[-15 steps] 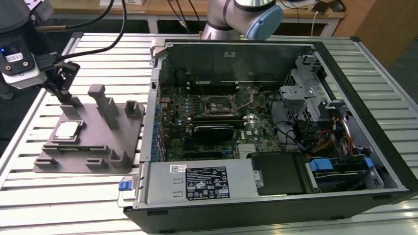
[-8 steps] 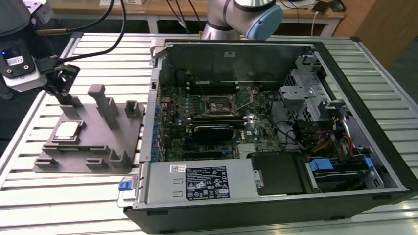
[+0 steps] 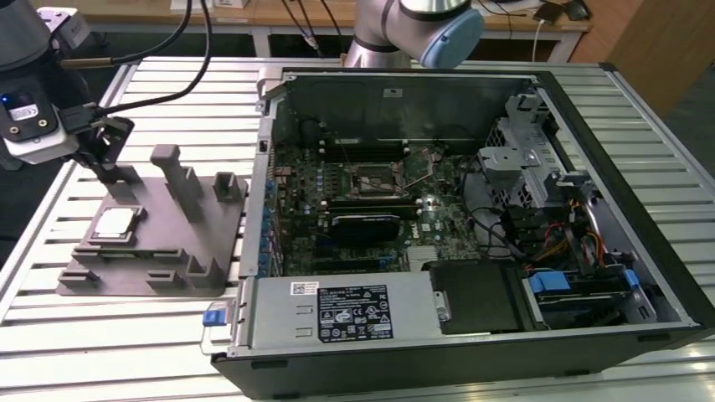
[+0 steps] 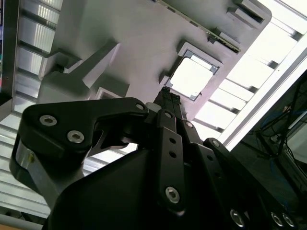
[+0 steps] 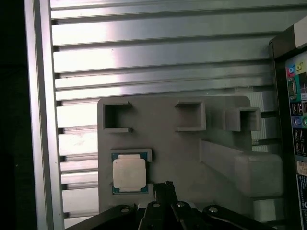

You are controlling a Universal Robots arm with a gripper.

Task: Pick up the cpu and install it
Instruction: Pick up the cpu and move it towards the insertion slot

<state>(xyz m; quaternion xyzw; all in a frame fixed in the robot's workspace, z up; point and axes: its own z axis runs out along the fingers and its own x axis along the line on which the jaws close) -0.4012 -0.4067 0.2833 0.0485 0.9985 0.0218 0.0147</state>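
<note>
Claw (image 5: 165,186) is closed on nothing: in the first wrist view the fingertips meet in one narrow black tip, with the links splayed out behind. It hangs over the fixture (image 5: 192,143) with the tip just beside one corner of the cpu (image 5: 128,172), and as far as I can judge it isn't touching it. The cpu lies flat, lid up, in a shallow square pocket of the fixture. Low walls hold it square at a known spot, and my guess is the gaps in those walls leave its edges reachable. The lid is bare metal, shiny enough that in the second wrist view the cpu (image 4: 191,77) reads near white, with a thin green rim around it. The fixture is a matte grey block, probably plastic, with upright posts and several more open pockets — likely seats for other parts. It sits on the table (image 3: 67,335), which is ribbed aluminium slats, to the exterior view's left of the open case (image 3: 447,373). Inside the case the board (image 3: 296,209) lies flat with the socket (image 3: 374,176) facing up near its middle. The socket has a black frame, too small to tell how its latch stands. Pick not yet done — the cpu is well apart from the socket.
</note>
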